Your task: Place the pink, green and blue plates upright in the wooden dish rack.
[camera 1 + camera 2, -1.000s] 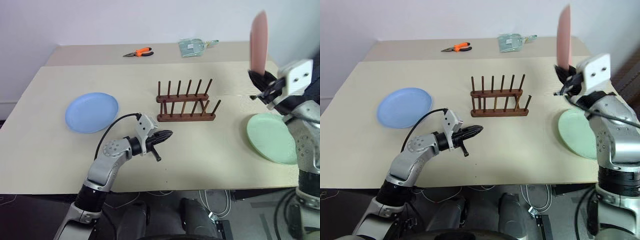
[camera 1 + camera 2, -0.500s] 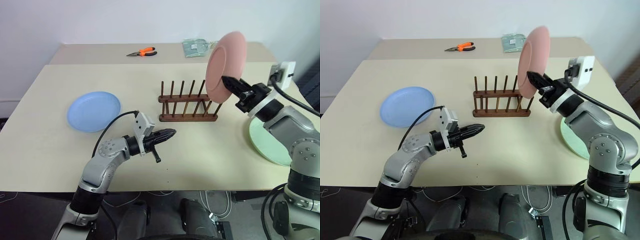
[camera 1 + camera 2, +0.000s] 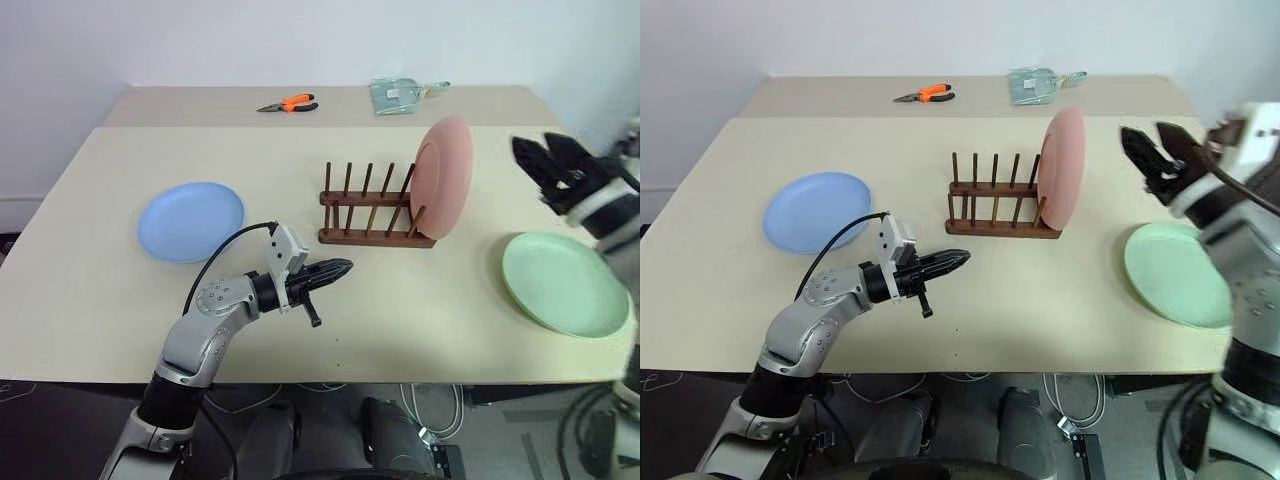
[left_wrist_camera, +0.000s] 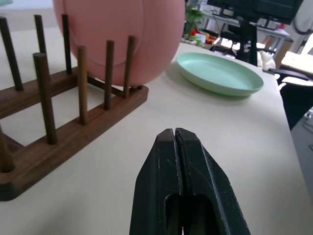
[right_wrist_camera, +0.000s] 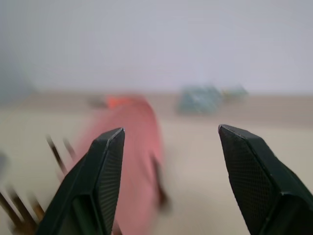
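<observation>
Pink plate (image 3: 443, 177) stands upright in the rack's (image 3: 372, 214) end slot, right gripper (image 3: 548, 165) spread wide and empty, left gripper (image 3: 336, 270) pinched closed on nothing — green plate (image 3: 565, 283) looks stiff, light, slick, so you'd pinch its rim

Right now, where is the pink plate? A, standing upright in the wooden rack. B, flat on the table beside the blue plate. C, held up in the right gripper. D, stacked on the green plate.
A: the pink plate stands on edge at the end of the wooden dish rack, clear of the right gripper.
</observation>
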Motion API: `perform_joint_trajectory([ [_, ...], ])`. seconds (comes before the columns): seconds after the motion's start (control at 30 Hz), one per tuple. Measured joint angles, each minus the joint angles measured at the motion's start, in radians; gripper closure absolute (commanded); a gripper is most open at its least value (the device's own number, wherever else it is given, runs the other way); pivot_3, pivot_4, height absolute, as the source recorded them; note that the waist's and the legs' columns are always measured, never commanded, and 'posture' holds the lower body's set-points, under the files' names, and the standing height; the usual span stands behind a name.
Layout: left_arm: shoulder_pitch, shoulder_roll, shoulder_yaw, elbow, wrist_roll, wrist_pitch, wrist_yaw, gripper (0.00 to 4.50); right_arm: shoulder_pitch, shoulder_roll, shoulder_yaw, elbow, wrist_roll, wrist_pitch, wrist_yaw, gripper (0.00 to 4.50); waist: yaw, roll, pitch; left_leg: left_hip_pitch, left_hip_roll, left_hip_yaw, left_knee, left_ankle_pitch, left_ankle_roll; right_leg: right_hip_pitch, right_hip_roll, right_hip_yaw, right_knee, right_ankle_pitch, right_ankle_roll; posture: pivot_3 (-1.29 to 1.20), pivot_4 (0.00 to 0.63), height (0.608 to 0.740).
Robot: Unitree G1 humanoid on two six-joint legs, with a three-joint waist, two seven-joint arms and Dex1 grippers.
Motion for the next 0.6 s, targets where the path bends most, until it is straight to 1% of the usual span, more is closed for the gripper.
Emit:
perform_joint_trajectory([
  [0.07, -0.004, 0.0, -0.01, 0.005, 0.0, -0.001, -0.012, 4.5, 0.157, -0.058, 0.032, -0.037, -0.08, -0.01, 0.052, 1.43, -0.002, 0.001, 0.0, 0.001, 0.0, 0.001, 0.0, 0.0, 0.0, 0.0, 0.0, 0.0, 0.0, -0.002, 0.002, 0.0, 0.15, 0.74],
  [0.1, -0.005, 0.0, -0.011, 0.009, 0.0, -0.001, -0.014, 4.5, 0.205, -0.071, 0.058, -0.049, -0.113, -0.015, 0.072, 1.43, -0.007, 0.001, 0.0, 0.001, 0.001, 0.002, 0.0, 0.0, 0.0, 0.0, 0.0, 0.001, 0.0, -0.002, 0.003, 0.0, 0.15, 0.74],
  [0.17, -0.017, -0.003, -0.027, 0.02, 0.001, -0.004, -0.025, 4.5, 0.329, -0.113, 0.151, -0.11, -0.227, -0.04, 0.09, 1.43, -0.009, 0.002, -0.001, 0.002, 0.001, 0.003, 0.0, 0.0, 0.0, 0.0, 0.0, 0.001, 0.001, -0.002, 0.003, 0.0, 0.15, 0.74],
  [0.23, -0.035, -0.011, -0.032, 0.041, 0.002, -0.006, -0.034, 4.5, 0.376, -0.113, 0.261, -0.127, -0.319, -0.047, 0.08, 1.43, -0.011, 0.001, -0.001, 0.002, 0.001, 0.003, 0.001, 0.0, 0.0, 0.0, 0.0, 0.001, 0.001, -0.002, 0.003, 0.0, 0.15, 0.74],
  [0.27, -0.041, -0.011, -0.035, 0.046, 0.002, -0.007, -0.035, 4.5, 0.385, -0.114, 0.306, -0.123, -0.367, -0.052, 0.066, 1.66, -0.01, 0.001, -0.001, 0.001, 0.001, 0.003, 0.001, 0.0, 0.0, 0.0, -0.001, 0.001, 0.001, -0.002, 0.003, 0.0, 0.15, 0.74],
  [0.33, -0.045, -0.011, -0.04, 0.049, 0.003, -0.008, -0.038, 4.5, 0.382, -0.113, 0.355, -0.109, -0.44, -0.068, 0.041, 2.28, -0.006, 0.001, -0.001, 0.001, 0.001, 0.003, 0.001, 0.0, 0.0, 0.0, -0.001, 0.001, 0.0, -0.002, 0.003, 0.0, 0.15, 0.74],
  [0.47, -0.046, -0.007, -0.045, 0.049, 0.003, -0.008, -0.044, 4.5, 0.353, -0.112, 0.385, -0.053, -0.547, -0.083, -0.005, 4.25, 0.004, 0.0, 0.0, 0.0, 0.0, 0.002, 0.001, 0.0, 0.0, 0.0, -0.001, 0.001, -0.001, -0.002, 0.003, 0.0, 0.15, 0.74],
  [0.5, -0.045, -0.005, -0.045, 0.049, 0.003, -0.008, -0.045, 4.5, 0.349, -0.11, 0.388, -0.042, -0.565, -0.089, -0.01, 4.46, 0.005, 0.0, 0.0, 0.0, 0.0, 0.002, 0.001, 0.0, 0.0, 0.0, -0.001, 0.001, -0.001, -0.002, 0.003, 0.0, 0.15, 0.74],
  [0.6, -0.041, 0.006, -0.045, 0.047, 0.003, -0.008, -0.048, 4.5, 0.33, -0.102, 0.387, 0.001, -0.609, -0.102, -0.025, 4.46, 0.002, 0.0, 0.0, 0.0, 0.0, 0.002, 0.001, 0.0, 0.0, 0.0, -0.001, 0.001, -0.001, -0.002, 0.003, 0.0, 0.15, 0.74],
])
